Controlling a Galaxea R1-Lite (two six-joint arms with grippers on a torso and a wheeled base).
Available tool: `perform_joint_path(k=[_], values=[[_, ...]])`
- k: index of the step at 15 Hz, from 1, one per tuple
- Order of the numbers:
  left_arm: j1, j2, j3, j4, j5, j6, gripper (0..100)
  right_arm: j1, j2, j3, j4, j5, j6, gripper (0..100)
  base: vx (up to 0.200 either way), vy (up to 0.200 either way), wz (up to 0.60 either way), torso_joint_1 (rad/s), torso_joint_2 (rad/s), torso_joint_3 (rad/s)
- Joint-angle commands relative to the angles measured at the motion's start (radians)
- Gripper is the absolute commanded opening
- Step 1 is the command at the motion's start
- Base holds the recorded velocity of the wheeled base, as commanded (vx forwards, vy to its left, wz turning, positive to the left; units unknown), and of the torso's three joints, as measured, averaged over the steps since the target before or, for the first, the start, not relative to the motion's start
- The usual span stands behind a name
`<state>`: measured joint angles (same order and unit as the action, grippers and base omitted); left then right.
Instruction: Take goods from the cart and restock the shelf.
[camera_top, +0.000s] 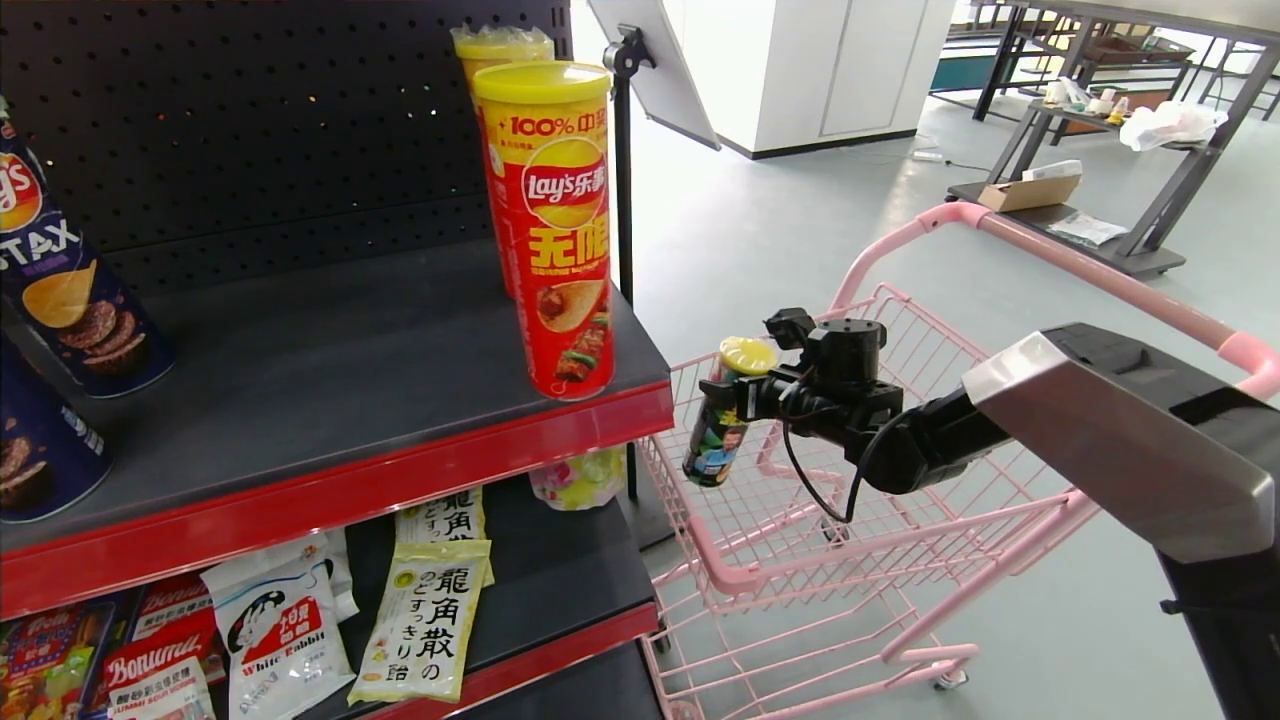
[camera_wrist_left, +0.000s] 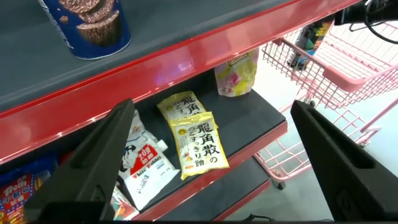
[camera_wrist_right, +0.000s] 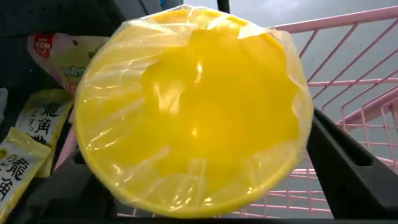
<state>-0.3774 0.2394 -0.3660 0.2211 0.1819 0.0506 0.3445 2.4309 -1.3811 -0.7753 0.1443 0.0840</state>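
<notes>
The chip can (camera_top: 722, 420) with its yellow lid (camera_wrist_right: 193, 109) sat between the fingers of the right gripper (camera_top: 735, 395), standing in the pink cart (camera_top: 960, 215) just right of the shelf (camera_top: 350, 360) end. The claw was open around the can near its top. The can leaned slightly, lid to the right and base to the left. The right arm reached in from the right, across the cart's basket, roughly level. On the upper shelf board a red can (camera_top: 555, 230) stood upright near the right edge. The left gripper (camera_wrist_left: 211, 107) was spread wide, holding nothing, in front of the lower shelf level, where yellow bags (camera_wrist_left: 198, 146) lay.
</notes>
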Motion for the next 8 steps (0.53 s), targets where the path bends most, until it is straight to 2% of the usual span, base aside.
perform_joint_path(k=[1, 2, 3, 6, 8], values=[[0.0, 0.009, -0.001, 0.0, 0.001, 0.0, 100, 0.005, 0.031, -0.035, 0.002, 0.0, 0.011, 100, 0.0, 0.0, 0.0, 0.0, 0.0, 0.0], [0.0, 0.012, -0.002, 0.0, -0.001, 0.0, 100, 0.008, 0.04, -0.044, 0.002, -0.002, 0.011, 100, 0.0, 0.0, 0.0, 0.0, 0.0, 0.0], [0.0, 0.014, -0.002, 0.0, -0.001, 0.0, 100, 0.01, 0.042, -0.042, 0.002, -0.008, 0.011, 0, 0.0, 0.0, 0.0, 0.0, 0.0, 0.0], [0.0, 0.014, -0.004, 0.0, 0.001, 0.0, 100, 0.014, 0.039, -0.036, -0.001, -0.025, 0.014, 0, 0.0, 0.0, 0.0, 0.0, 0.0, 0.0], [0.0, 0.014, -0.01, 0.0, 0.001, 0.0, 100, 0.014, -0.023, -0.019, 0.001, -0.075, 0.01, 0, 0.0, 0.0, 0.0, 0.0, 0.0, 0.0]])
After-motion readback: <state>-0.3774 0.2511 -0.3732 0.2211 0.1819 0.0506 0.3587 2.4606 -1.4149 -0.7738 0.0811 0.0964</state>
